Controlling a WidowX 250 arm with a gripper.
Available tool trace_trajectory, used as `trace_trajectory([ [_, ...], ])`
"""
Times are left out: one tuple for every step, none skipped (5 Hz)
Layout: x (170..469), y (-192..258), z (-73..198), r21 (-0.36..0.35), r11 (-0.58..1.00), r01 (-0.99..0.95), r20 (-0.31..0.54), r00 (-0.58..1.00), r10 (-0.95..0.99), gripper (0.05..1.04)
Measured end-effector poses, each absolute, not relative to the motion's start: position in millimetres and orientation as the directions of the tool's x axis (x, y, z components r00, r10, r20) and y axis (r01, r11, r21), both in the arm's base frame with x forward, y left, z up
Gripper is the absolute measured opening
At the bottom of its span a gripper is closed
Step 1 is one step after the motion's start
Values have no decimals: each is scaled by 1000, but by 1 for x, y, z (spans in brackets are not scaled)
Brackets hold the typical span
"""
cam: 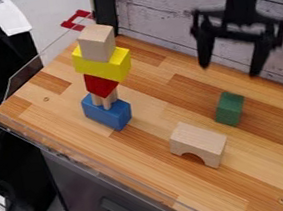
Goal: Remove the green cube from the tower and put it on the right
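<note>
One green block (230, 108) stands at the right of a wooden counter (131, 152), near an arch block (197, 141), well apart from the tower (102, 63), as the gripper (230, 70) hangs above, jaws wide and empty.

On the wooden tabletop (121, 153), the blue block (108, 114) stood over at left, the pale arch block (198, 140) sat right of centre, and the green block (229, 109) rested near the arch, towards the wall side!
</note>
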State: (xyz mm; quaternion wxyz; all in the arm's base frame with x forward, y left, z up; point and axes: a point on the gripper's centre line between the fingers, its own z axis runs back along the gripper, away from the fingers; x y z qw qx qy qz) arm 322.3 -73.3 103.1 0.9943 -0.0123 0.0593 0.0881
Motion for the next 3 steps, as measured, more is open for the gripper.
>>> trace_trajectory([
  [315, -56, 131, -7, 981, -196, -66, 979, 195, 999],
  [303, -29, 144, 20, 976, -217, -72, 973, 218, 1000],
  [290, 1, 164, 40, 963, -265, -41, 963, 267, 1000],
])
